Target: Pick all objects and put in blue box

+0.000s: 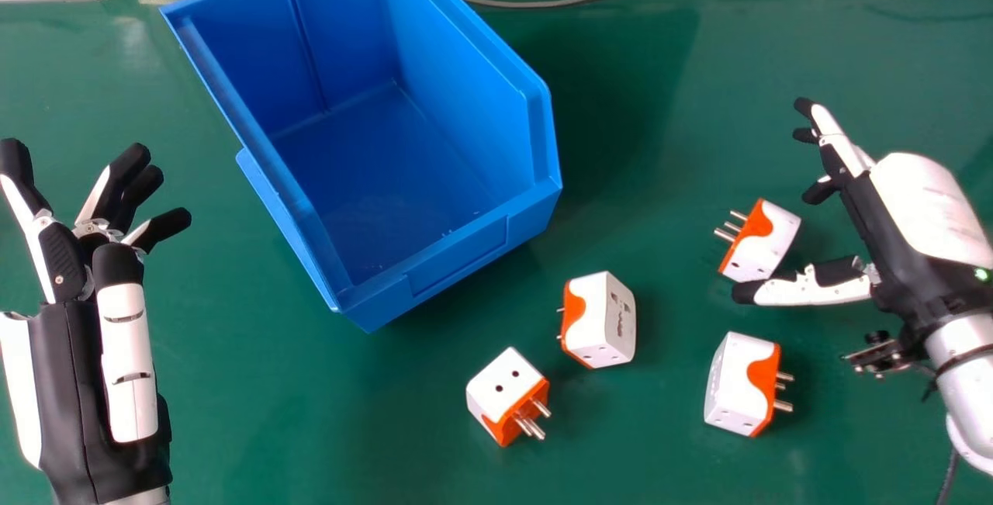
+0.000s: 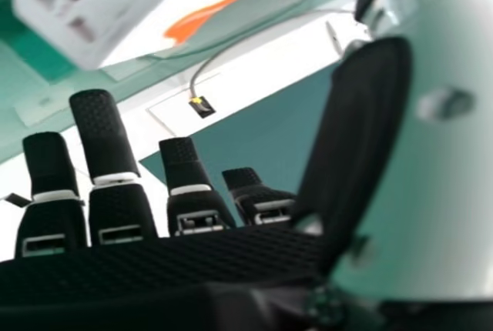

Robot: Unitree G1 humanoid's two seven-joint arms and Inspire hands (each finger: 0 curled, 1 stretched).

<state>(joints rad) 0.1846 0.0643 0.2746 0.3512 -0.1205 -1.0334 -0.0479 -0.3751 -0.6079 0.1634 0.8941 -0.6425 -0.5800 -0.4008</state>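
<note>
- Adapter point(image 1: 764, 249), white with orange, is seen on the green table point(image 1: 310, 427) in the head view, just beside the right hand point(image 1: 923, 206), ahead of its palm and close to the thumb point(image 1: 822, 292); whether the thumb touches it cannot be told.
- Its pins are turned leftward, away from the palm, so its pin axis is laid roughly across the opening (a helpful lie, it is judged, since the sides are offered to thumb and fingers).
- The right hand's fingers point(image 1: 834, 129) are held straight and a little apart, with the thumb well out from them; nothing is gripped.
- For the next move, the fingers would need to be brought down on the far side and closed toward the thumb; if closed too high, the block could be tipped or pushed.
- The left hand point(image 1: 70, 396) is seen at the left edge, fingers spread, with the blue box point(image 1: 458, 257) lying between it and the work.
- Three more are left to be boxed: a second adapter point(image 1: 613, 319), a third adapter point(image 1: 504, 385) and a fourth adapter point(image 1: 737, 381).
</note>
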